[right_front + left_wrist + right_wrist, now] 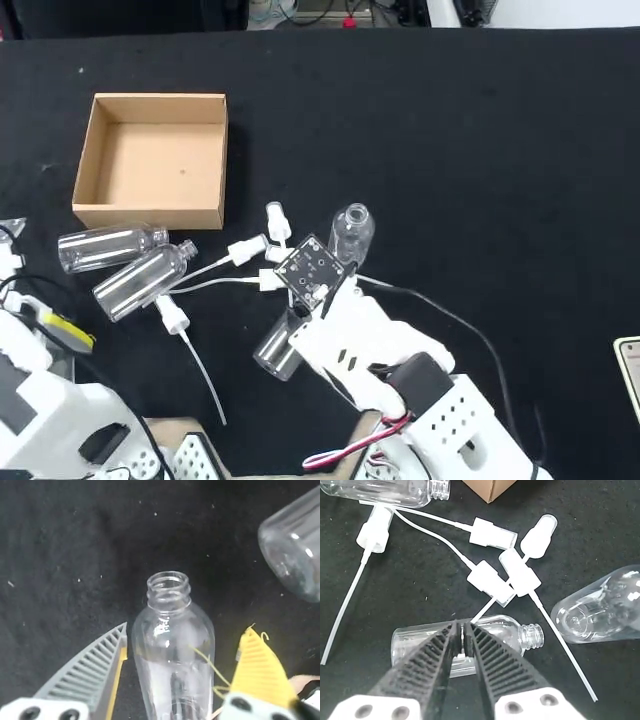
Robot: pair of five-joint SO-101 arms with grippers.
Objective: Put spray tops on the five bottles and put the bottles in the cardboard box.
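Right tool (462,626) pinched shut on a thin spray-top tube (482,611), over a bottle (512,632) lying mid-frame on the counter (600,540) — left tool (186,627) spread around a second bottle (172,650). The tube could bend or slip, missing the neck.

Your light is bright and even from above; the black table (480,150) soaks it up and carries almost no shadow. Under your right gripper (463,625) the clear bottle (517,634) throws thin white glints. Ahead of your left gripper (187,628) the second bottle (170,595) glints at its neck and shoulder, and dust specks shine on the table beyond it.
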